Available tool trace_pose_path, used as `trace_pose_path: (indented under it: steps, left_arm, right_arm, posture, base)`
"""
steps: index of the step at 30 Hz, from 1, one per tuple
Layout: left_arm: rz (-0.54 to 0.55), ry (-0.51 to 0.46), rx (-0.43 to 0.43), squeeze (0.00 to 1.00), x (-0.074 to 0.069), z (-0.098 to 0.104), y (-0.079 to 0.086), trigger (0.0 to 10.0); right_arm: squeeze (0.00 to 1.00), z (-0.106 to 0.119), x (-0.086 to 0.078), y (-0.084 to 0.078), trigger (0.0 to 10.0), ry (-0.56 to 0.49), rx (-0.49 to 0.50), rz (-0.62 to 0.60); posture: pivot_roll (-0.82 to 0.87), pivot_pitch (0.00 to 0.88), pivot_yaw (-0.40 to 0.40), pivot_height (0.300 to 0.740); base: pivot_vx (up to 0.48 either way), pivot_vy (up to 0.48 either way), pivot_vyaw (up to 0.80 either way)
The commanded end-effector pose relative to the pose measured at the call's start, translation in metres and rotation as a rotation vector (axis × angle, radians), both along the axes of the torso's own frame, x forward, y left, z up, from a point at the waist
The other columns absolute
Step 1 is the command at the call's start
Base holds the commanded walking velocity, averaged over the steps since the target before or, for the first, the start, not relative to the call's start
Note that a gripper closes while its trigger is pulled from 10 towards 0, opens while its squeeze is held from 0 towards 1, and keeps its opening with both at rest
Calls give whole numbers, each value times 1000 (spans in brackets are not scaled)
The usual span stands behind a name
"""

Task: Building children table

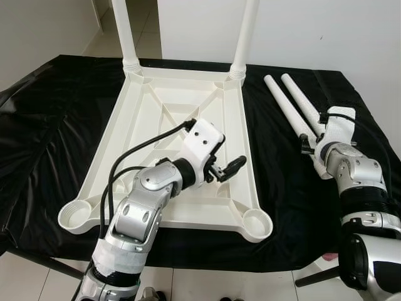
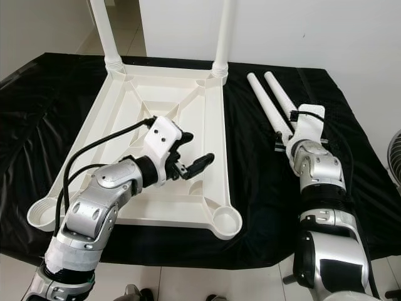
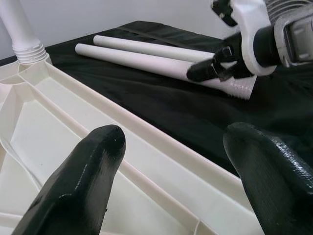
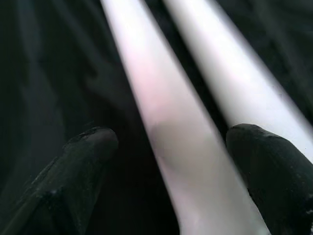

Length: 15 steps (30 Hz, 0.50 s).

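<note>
Lying on the black cloth (image 1: pixel 50 125), two loose legs (image 1: pixel 294 103) sit side by side on the robot's right; the right gripper (image 4: pixel 171 147) is over their near ends, fingers (image 4: pixel 85 147) apart, one leg between them and the other beside the far finger, contact not discernible. Upside-down tabletop (image 1: pixel 156 106): one, two legs (image 1: pixel 122 31) already screwed upright into its far corners, two near sockets (image 1: pixel 257 221) open. Left arm bent at the elbow, reaching across the tabletop, left gripper (image 1: pixel 229 168) hovering above its right rail with fingers apart, holding nothing.
</note>
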<state>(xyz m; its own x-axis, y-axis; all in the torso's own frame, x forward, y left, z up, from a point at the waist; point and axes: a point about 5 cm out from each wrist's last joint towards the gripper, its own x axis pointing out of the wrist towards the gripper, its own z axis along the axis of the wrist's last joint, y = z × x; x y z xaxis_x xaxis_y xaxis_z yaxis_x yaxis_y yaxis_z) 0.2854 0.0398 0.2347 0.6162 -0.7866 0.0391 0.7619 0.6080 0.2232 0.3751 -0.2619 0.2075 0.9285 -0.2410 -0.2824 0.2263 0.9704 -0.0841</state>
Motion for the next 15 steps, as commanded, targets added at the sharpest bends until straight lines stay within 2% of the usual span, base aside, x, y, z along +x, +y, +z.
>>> trace_pose_path:
  steps: [1, 5, 10, 15]
  left_arm:
    - [87, 2, -14, 0, 0, -1, 2, 10000]
    - [85, 7, -14, 0, -1, -2, 2, 10000]
    - [84, 9, -14, 0, -1, -2, 2, 10000]
    - [87, 12, -20, 0, -2, -2, 1, 10000]
  right_arm:
    - [0, -12, -4, 1, 10000, 57, 25, 7]
    - [0, -30, -10, 1, 10000, 170, 103, 12]
    - [0, -36, -12, -1, 10000, 205, 83, 18]
    - [0, -53, -18, 9, 10000, 330, 189, 116]
  posture:
    - [-3, 205, 18, 740]
    - [-4, 209, 20, 740]
    - [-4, 209, 20, 740]
    - [-5, 211, 19, 740]
  base:
    - [0, 0, 0]
    - [0, 0, 0]
    - [0, 0, 0]
    - [0, 0, 0]
